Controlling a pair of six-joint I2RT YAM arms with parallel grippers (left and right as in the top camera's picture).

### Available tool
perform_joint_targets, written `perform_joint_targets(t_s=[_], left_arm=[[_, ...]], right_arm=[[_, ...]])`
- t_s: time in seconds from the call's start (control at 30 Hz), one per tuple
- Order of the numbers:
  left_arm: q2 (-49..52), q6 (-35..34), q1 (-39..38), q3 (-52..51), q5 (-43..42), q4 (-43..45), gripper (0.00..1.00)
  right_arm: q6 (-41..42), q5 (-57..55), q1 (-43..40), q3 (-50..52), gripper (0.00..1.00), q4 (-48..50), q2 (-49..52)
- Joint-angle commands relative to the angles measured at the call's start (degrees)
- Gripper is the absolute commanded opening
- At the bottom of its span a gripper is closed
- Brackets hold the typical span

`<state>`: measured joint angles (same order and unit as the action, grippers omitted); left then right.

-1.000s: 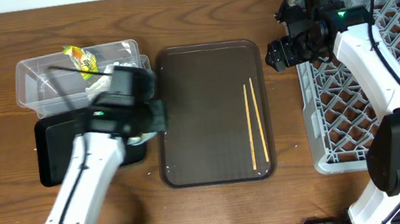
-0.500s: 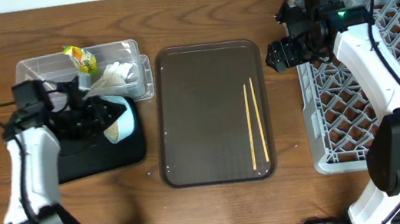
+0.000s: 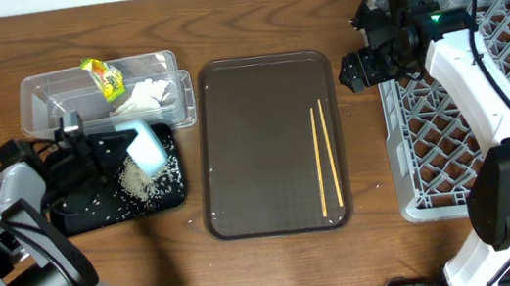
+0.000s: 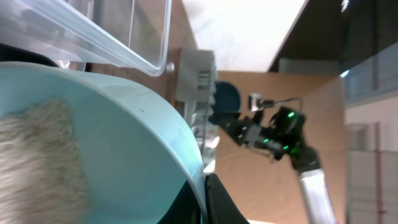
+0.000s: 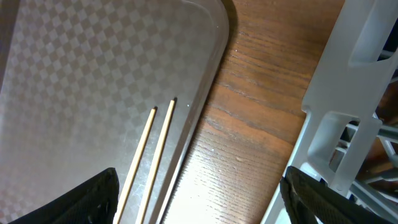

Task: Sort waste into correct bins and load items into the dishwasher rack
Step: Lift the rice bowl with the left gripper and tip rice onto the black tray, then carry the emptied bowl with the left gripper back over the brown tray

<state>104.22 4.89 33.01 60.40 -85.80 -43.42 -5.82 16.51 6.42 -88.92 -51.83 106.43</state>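
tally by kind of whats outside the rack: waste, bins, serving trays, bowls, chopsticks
waste: 3 (wrapper, tissue, rice pile)
bins: 2 (clear tub, black tray)
serving tray: 1
bowl: 1
chopsticks: 2
total: 9

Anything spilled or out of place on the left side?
Rice lies scattered across the black tray, beneath the tipped light-blue bowl held by the left gripper; it looks like deliberate dumping. Nothing else stands out.
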Motion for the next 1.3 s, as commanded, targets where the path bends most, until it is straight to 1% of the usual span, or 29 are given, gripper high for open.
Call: perform_joint_targets(t_s=[0.0,0.23,0.93,1.0,1.03,1.1,1.13,1.17,1.2,1.23,1.27], left_arm=[[0.11,0.17,2.27,-0.28,-4.33,-1.07,0.06],[0.11,-3.43,5.73,-0.28,-4.33,-2.47,0.06],[0.11,-3.89,5.92,-0.28,-4.04,-1.92,0.06],[0.11,-3.93,5.92,-0.28,-0.66,0.09,0.06],[0.11,-4.37,5.92,-0.28,2.82,0.90,0.06],[0.11,-8.17,5.92,-0.28,9.38,0.79,0.06],[0.11,-8.87,5.92,-0.28,9.66,0.61,0.06],[0.11,-8.50,5.88,-0.28,7.54,0.61,0.06],[0.11,-5.62,5.79,-0.28,1.92,0.68,0.06],[0.11,-1.27,5.60,-0.28,-4.63,0.63,0.06],[0.00,-0.52,5.38,-0.13,-4.31,-0.44,0.06]], right_arm=[[-0.02,0.02,0.74,-0.26,0.82,-0.07,-1.79],[-0.02,0.02,0.63,-0.26,0.82,-0.09,-1.79],[-0.02,0.00,0.68,-0.26,0.82,-0.26,-1.79],[-0.02,0.00,0.68,-0.26,0.82,-0.24,-1.79],[-0.02,0.00,0.68,-0.26,0.82,-0.24,-1.79],[-0.02,0.00,0.68,-0.26,0.82,-0.24,-1.79],[-0.02,0.02,0.70,-0.26,0.82,-0.26,-1.79],[-0.02,0.02,0.70,-0.26,0.82,-0.26,-1.79],[-0.02,0.02,0.70,-0.26,0.82,-0.26,-1.79],[-0.02,0.02,0.68,-0.26,0.82,-0.28,-1.79],[-0.02,0.02,0.68,-0.26,0.82,-0.31,-1.79]])
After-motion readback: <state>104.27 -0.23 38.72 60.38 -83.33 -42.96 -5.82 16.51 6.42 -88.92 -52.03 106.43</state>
